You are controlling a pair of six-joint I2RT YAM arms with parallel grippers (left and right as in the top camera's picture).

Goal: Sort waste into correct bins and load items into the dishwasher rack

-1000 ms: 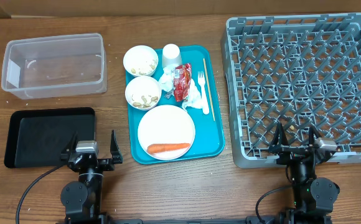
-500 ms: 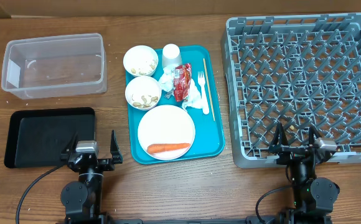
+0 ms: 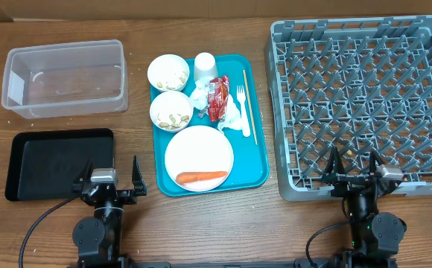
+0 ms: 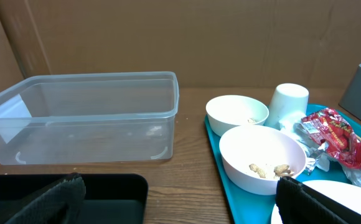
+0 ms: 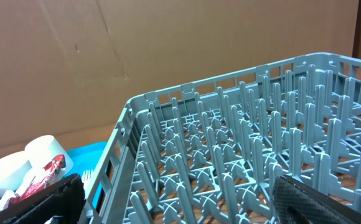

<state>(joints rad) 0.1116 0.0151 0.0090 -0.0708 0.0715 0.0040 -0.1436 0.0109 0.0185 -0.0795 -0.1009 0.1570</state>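
Both arms sit at desk's near edge. Left gripper (image 3: 112, 171) & right gripper (image 3: 350, 167) are wide open, nothing held. Black tray (image 3: 52, 160) is at near-left corner; dishwasher rack (image 3: 275, 112) takes the right side. Teal tray (image 3: 258, 160) is mid-desk, w/ plate (image 3: 199, 149) & carrot (image 3: 201, 177) at its near end. Bowls (image 3: 171, 112) w/ nut scraps (image 4: 274, 168) are at far-left, w/ napkins (image 3: 234, 117), red wrapper (image 3: 217, 98), fork (image 3: 241, 95) & stick (image 3: 250, 112) to the right, cup (image 3: 205, 65) at far edge. Clear tub (image 3: 11, 74) is at far-left corner.

Risks: racking bowls unemptied dumps scraps into rack; a tilted plate rolls carrot off; the flat stick may slip a pinch.

Wrapper print is unreadable; no other writing.
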